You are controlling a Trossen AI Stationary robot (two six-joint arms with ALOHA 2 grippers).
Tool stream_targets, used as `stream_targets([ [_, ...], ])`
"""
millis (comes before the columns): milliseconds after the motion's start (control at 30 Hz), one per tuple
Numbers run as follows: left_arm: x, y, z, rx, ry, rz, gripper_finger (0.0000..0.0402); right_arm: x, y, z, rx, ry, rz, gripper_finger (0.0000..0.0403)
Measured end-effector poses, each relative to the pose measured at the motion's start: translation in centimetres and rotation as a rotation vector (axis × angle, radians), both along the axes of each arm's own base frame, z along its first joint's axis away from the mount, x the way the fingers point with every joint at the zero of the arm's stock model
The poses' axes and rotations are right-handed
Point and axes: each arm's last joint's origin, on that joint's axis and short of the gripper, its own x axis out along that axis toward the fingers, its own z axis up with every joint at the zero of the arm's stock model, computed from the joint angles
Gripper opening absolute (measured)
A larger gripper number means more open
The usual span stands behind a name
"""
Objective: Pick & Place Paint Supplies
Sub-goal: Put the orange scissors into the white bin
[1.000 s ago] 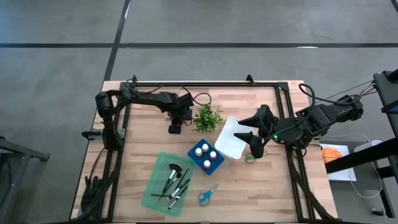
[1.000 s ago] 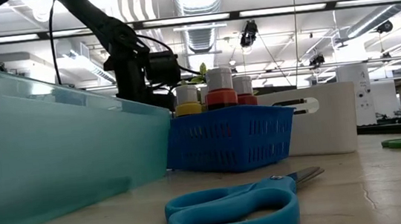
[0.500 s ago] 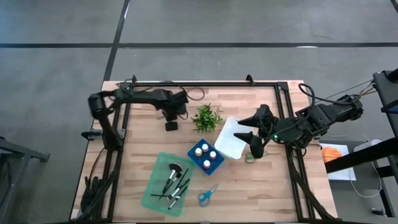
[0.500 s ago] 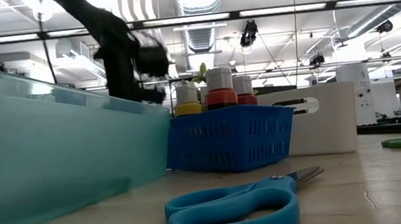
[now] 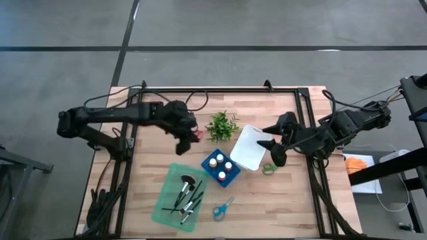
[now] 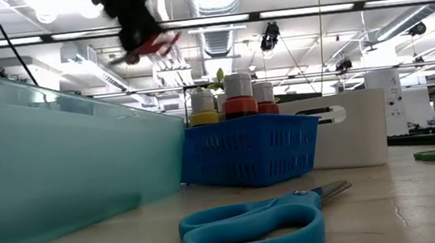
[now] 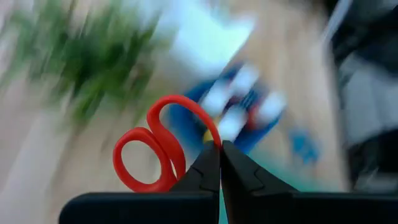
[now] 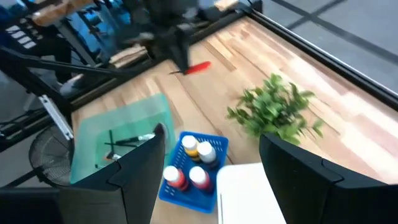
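Left gripper [image 7: 219, 163] pinching red scissors [image 7: 152, 152] by the blades, carrying them aloft between plant [image 5: 222, 125] and green tray [image 5: 168, 193], likely toward that tray. Right gripper [image 5: 275, 143] hanging spread, empty, over white bin [image 5: 245, 152].

Worktop [image 5: 293, 200]: light wood planks, black frame rail [image 5: 220, 90] along the far edge. Floor [image 5: 267, 23]: grey concrete crossed by dark seam lines. Low view: open ceiling with long strip lights [image 6: 215, 20], pipes and ducting; white cabinet [image 6: 385, 112] in the room behind.
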Motion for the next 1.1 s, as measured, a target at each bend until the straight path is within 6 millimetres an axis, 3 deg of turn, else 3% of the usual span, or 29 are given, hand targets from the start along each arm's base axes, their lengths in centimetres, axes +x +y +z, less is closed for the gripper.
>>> stream_targets([
  [167,3.6,-3.2,1.6,-0.032,-0.19,0.054,0.0,-0.7,-0.3,0.3,0.017,-0.011,-0.013,0.026],
  [600,14.4,-3.7,0.1,-0.059,-0.328,0.073,0.0,-1.2,-0.6,0.6,0.025,-0.032,-0.024,0.026],
  [833,18.6,-3.5,-3.1,-0.027,-0.293,0.053,0.0,-1.3,-0.1,0.6,0.03,-0.034,-0.013,0.026],
  [1100,20.2,-2.8,-7.6,0.04,-0.213,0.016,0.0,-1.4,0.2,0.6,0.039,-0.036,-0.004,0.026],
])
